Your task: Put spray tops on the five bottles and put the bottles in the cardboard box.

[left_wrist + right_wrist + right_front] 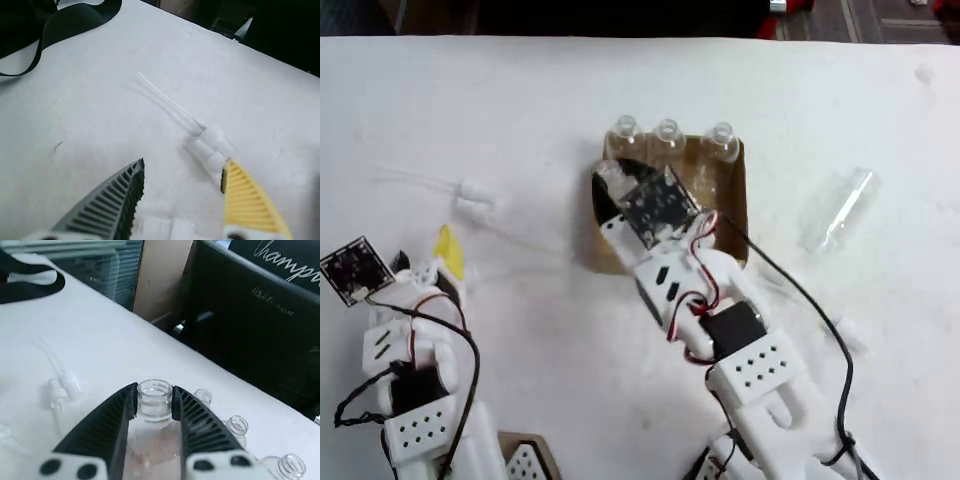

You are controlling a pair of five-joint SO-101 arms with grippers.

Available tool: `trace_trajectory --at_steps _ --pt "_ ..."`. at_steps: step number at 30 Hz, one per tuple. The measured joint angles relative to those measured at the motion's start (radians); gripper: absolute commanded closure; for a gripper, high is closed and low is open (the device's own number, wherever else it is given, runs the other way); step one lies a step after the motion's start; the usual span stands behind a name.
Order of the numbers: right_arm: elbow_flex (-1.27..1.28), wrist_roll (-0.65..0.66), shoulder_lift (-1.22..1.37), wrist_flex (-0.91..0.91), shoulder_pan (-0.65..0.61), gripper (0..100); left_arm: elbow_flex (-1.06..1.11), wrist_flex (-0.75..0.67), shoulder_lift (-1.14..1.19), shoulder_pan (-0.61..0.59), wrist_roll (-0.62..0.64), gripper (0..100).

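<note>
While the right gripper (pixel 154 390) clamps one clear plastic bottle (pixel 155 404) over the brown cardboard box (pixel 732 205), all five bottles (pixel 668 135) lack the white spray tops (pixel 207 145) lying on the bench (pixel 520 90) by the wide-spread left gripper (pixel 182 167).

The left arm (pixel 412 430) and right arm (pixel 760 375) are white plastic with black servo blocks, dotted housings, and red and black wires. At nine o'clock, the left gripper (pixel 182 165) pairs a grey ribbed finger with a yellow one; the right gripper (pixel 155 389) has black ribbed fingers.
</note>
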Motion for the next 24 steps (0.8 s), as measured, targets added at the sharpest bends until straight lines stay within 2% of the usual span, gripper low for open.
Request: trace_trajectory --at_steps 3,10,16,24 --pt "0.054 -0.014 0.000 -0.158 0.015 98.1 0.000 0.000 0.000 0.000 -0.002 76" --pt "0.163 -0.192 0.044 -0.423 0.052 98.1 0.006 -0.003 0.000 0.005 -0.005 76" --pt "0.163 -0.316 0.292 -0.623 0.161 98.1 0.014 -0.008 0.000 0.026 -0.012 76" --pt "0.170 -0.341 0.566 -0.833 0.164 98.1 0.014 -0.008 0.000 0.032 -0.012 76"
